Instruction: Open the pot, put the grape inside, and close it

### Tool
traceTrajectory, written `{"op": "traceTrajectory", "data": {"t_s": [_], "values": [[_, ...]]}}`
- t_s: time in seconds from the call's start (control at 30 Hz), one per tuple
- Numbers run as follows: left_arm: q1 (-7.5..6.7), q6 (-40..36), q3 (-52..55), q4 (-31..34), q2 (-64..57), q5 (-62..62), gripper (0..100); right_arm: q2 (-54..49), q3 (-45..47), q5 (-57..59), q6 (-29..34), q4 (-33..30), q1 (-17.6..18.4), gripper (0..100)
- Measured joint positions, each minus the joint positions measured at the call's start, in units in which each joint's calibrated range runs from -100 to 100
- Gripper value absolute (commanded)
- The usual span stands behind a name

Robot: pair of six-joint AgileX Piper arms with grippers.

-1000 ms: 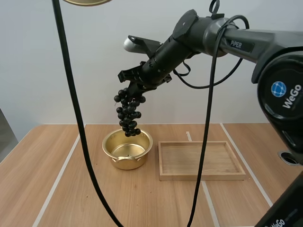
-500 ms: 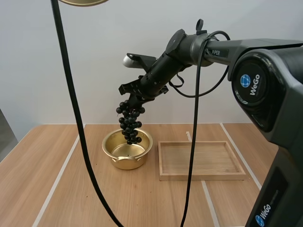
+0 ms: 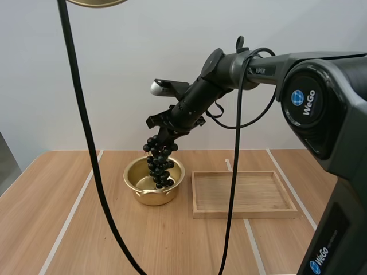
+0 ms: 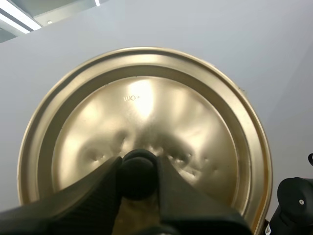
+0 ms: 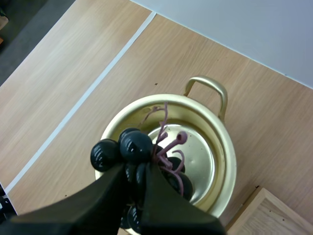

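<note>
Working over the surface [image 3: 69, 217], with the wooden tray [image 3: 243, 214] lying just beside the open pot [image 3: 150, 197]. Holding the lid [image 4: 195, 122] high in the left jaws, clamped on its knob [image 4: 138, 174]. Pinching the bunch of grapes [image 3: 159, 166] by its top in the right jaws, dangling it into the pot's mouth (lowest berries apparently past the rim). Doing the middle step, it seems: getting the grapes in. Probably calling next for sinking the bunch, parting the right jaws, then bringing the lid across.
</note>
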Motion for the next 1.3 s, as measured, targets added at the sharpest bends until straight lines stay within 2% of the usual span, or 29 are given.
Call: {"op": "traceTrajectory", "data": {"t_s": [0.53, 0.9, 1.17, 1.3], "values": [[0.0, 0.0, 0.0, 0.0, 0.0, 0.0, 0, 0.0, 5.06, -0.82, -1.8, 0.0, 0.17, 0], [0.0, 0.0, 0.0, -0.21, 0.0, 0.16, 0, 0.0, 5.17, -8.62, -1.92, 0.1, 5.64, 0], [0.0, 0.0, 0.0, -0.32, 0.0, 1.81, 0, 0.63, 5.17, -13.81, -1.92, -2.0, 5.81, 0], [0.0, 0.0, 0.0, -0.32, 0.0, 2.61, 0, 4.37, 5.17, -15.86, -1.92, -2.11, 5.81, 0]]}}
